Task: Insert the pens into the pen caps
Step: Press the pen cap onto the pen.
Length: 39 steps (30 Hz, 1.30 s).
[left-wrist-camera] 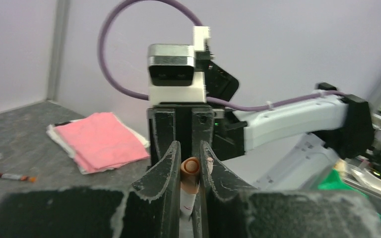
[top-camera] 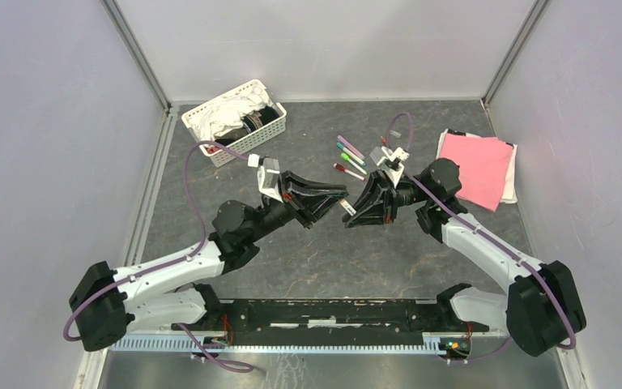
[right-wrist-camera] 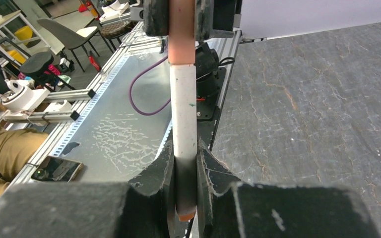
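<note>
Pen, white-barrelled, hung in the air between your two grippers, above the grey table. Your right gripper had its fingers narrowed tight on the barrel. Your left gripper pinched the orange cap at the pen's other end, with cap and barrel meeting end to end. Other pens lay on the table beyond the grippers, near a pink cloth.

Landmark: loose pens, lying on the bench behind its middle. Left of and behind them, a basket. Right of them, a folded cloth flat on the bench. Just before them, left tool and right tool tip to tip above the bench, a pen cap in the left and a pen in the right, end to end.
</note>
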Motion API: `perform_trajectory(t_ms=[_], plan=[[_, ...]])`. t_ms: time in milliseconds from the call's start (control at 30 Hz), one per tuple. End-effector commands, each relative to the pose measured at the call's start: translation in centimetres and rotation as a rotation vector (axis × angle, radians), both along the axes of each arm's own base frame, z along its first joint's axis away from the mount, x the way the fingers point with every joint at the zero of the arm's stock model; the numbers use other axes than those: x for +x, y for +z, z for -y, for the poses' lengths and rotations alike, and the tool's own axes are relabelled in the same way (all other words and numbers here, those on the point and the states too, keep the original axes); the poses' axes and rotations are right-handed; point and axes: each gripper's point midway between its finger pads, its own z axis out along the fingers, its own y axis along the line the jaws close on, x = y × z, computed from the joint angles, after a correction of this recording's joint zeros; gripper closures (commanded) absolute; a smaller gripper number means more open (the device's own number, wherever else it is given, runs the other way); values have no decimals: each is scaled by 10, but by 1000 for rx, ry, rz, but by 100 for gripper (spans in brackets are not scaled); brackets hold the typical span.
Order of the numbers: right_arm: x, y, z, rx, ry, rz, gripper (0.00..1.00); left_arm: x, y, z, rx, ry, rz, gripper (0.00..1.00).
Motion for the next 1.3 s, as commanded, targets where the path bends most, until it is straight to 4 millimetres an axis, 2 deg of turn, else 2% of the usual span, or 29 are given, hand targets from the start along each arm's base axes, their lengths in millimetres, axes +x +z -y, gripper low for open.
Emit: perform_trajectory(t_ms=[0,67,167,267,333,367,400,433,533,567,667,767,900,1033,1100,1200,1267], plan=[[68,59,-12,111,-317,153,100,-46,-184,12,617,-116,-252,98],[69,61,-12,123,-320,146,100,-42,-200,7,706,-1,-214,98],[64,68,-13,153,-303,126,100,-34,-208,4,738,109,-162,98],[57,73,-12,175,-280,117,100,-43,-206,11,675,52,-157,98],[45,83,-9,231,-242,133,100,-64,-197,26,612,-105,-169,98],[40,86,-8,246,-228,137,100,-82,-192,32,582,-227,-185,98],[38,89,-7,251,-223,148,100,-88,-187,36,552,-280,-209,98],[37,91,-7,257,-220,158,100,-103,-183,39,526,-369,-221,98],[37,94,-6,265,-226,164,100,-129,-176,38,472,-528,-267,98],[38,95,-6,265,-228,164,100,-132,-186,37,507,-534,-284,98],[36,98,-5,268,-222,164,100,-129,-223,26,668,-461,-260,98],[29,100,-5,281,-198,163,100,-119,-243,12,778,-385,-177,98],[14,102,-6,290,-144,168,100,-117,-248,2,828,-388,-44,98],[9,100,-9,283,-128,157,100,-106,-251,8,848,-351,10,98],[11,101,-9,282,-139,153,100,-101,-251,14,845,-334,11,98],[22,98,-11,263,-180,153,100,-103,-232,30,722,-358,-52,98],[31,94,-10,244,-214,150,100,-107,-227,35,662,-371,-140,98]])
